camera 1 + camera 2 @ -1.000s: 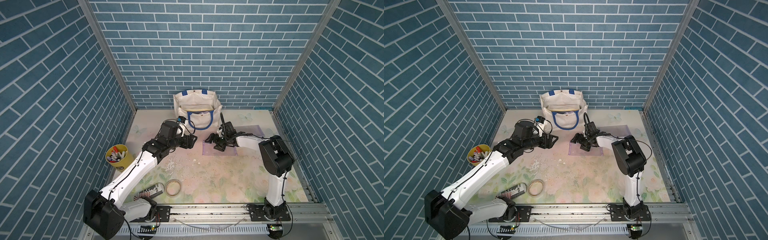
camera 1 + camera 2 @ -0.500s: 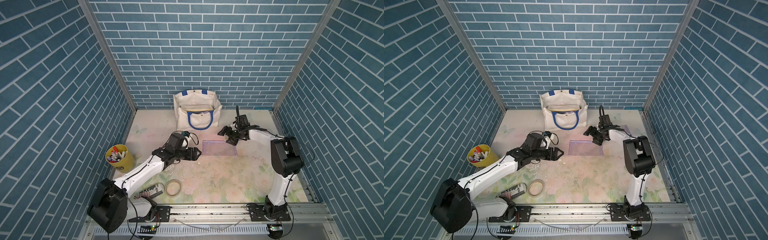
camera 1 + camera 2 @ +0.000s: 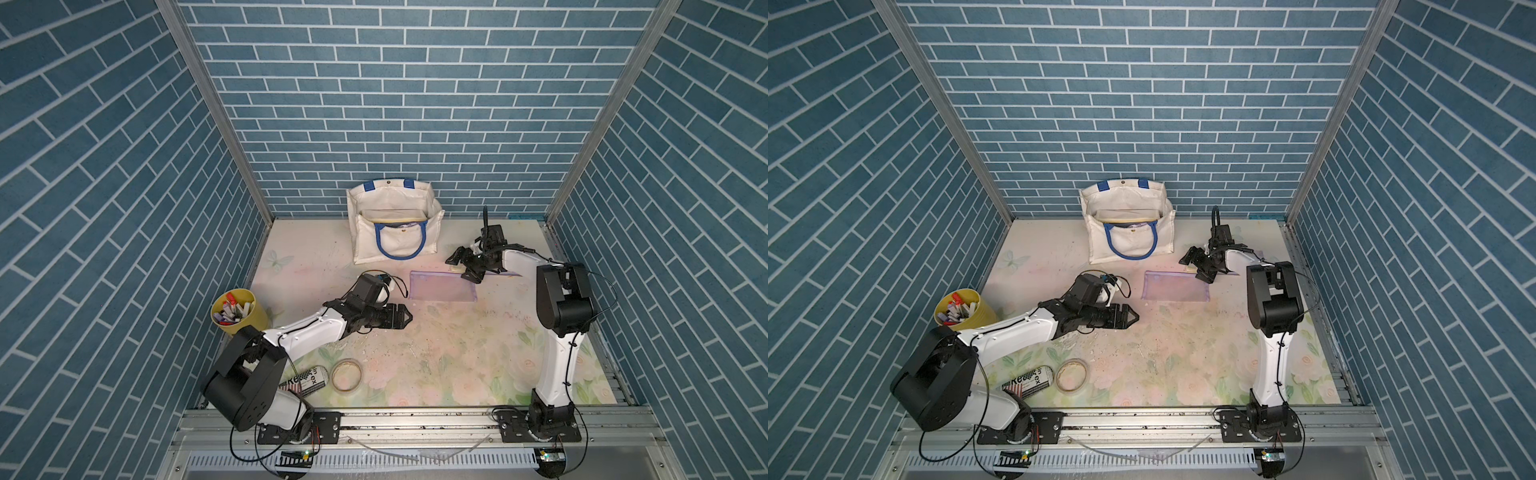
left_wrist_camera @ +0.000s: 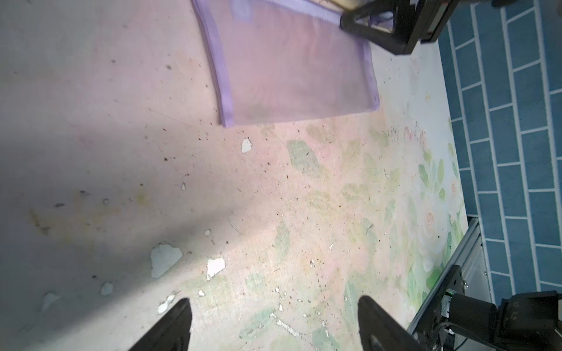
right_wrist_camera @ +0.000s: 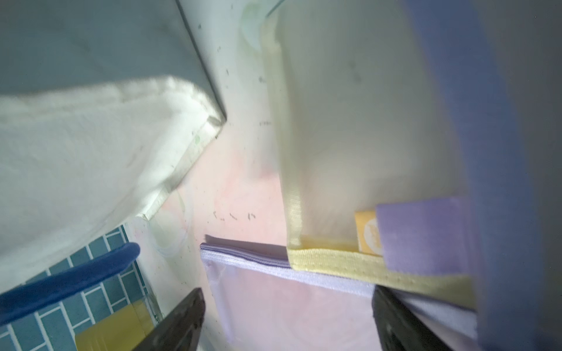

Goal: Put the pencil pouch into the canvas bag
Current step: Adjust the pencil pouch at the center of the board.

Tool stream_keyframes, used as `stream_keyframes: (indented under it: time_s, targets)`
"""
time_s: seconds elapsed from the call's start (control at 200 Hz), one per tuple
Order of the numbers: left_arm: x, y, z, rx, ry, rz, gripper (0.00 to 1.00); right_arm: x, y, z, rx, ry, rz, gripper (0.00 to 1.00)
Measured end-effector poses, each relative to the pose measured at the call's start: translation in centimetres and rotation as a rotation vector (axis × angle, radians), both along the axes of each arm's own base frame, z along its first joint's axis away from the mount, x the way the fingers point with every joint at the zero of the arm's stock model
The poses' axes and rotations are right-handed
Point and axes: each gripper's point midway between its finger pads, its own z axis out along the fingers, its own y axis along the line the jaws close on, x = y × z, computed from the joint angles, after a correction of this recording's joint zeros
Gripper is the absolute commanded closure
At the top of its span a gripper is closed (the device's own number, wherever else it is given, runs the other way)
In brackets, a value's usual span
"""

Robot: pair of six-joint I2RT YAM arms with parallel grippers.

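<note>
The purple mesh pencil pouch (image 3: 442, 286) lies flat on the worktop (image 3: 457, 353) at mid-frame, its long axis running left to right, near and below the open-mouthed canvas bag (image 3: 392, 245). The right fingers (image 3: 473, 275), spread wide and empty, hang at its upper right corner and are the nearer. The left fingers (image 3: 399, 318), equally wide and empty, sit apart at its lower left. A yellow-edged mesh pouch meets its upper right edge.

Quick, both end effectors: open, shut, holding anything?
Left end effector: open, empty.
Right end effector: open, gripping nothing, at the edge of the purple pouch.
</note>
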Motion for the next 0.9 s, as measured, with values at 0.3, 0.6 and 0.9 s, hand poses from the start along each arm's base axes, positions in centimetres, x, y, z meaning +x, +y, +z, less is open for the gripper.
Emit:
stream_keyframes:
  time_s: [0.3,0.6,0.9]
  targets:
    - [0.9,-1.3,-1.6,-0.001,0.024,0.013,0.14,-2.5,0.0,-0.3,0.007,-0.017,0.007,0.15]
    - [1.8,-1.7,-2.2,-0.016,0.026,0.04,0.14,-11.0,5.8,-0.3,0.089,0.044,0.047,0.13]
    - [1.8,-1.2,-2.0,-0.024,0.02,0.06,0.14,-12.0,8.2,0.3,0.183,0.103,0.011,0.13]
